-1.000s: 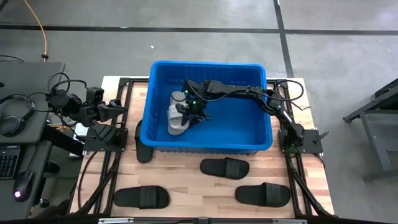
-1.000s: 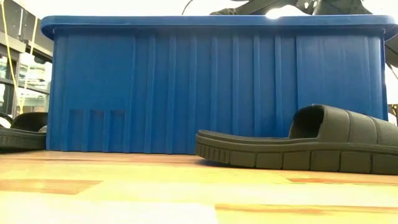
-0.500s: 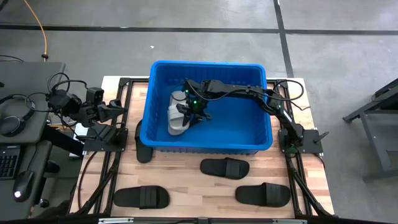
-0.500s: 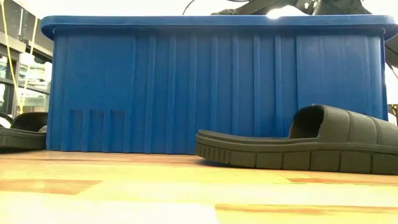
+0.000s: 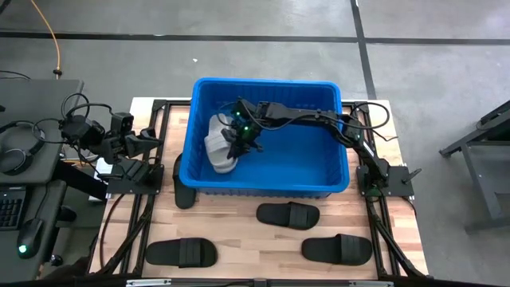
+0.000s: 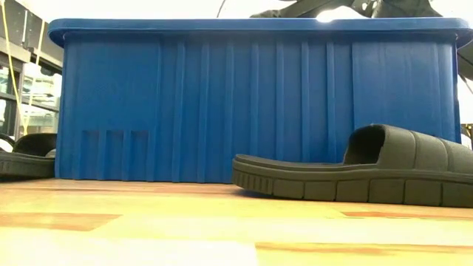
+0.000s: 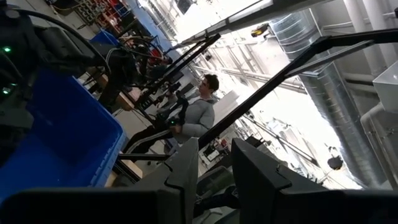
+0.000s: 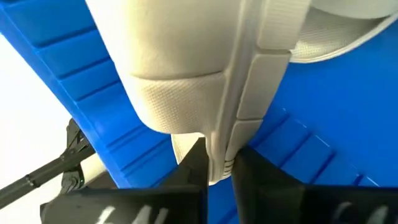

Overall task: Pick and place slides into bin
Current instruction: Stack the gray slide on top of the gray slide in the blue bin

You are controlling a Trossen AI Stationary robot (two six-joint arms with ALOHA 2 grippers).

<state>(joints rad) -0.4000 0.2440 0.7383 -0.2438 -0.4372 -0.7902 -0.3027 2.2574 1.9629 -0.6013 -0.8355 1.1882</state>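
inside the ribbed bright blue plastic bin [image 5: 339,127], right tool [image 5: 233,137] pinches a light grey slide's [image 5: 217,147] edge; it looks mid-placement, next loosening and withdrawing.

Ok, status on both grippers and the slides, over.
Right gripper shut on light grey slide inside bright blue plastic bin. Left gripper parked off left edge. Black slides still on table.

Lighting the table evenly from overhead, casting only faint shadows, blowing out white above the bin [image 6: 251,103] rim in the low view, flaring through windows beyond the left gripper [image 7: 214,180], blurring the pale slide [image 8: 205,74] pressed against the right gripper [image 8: 219,171].
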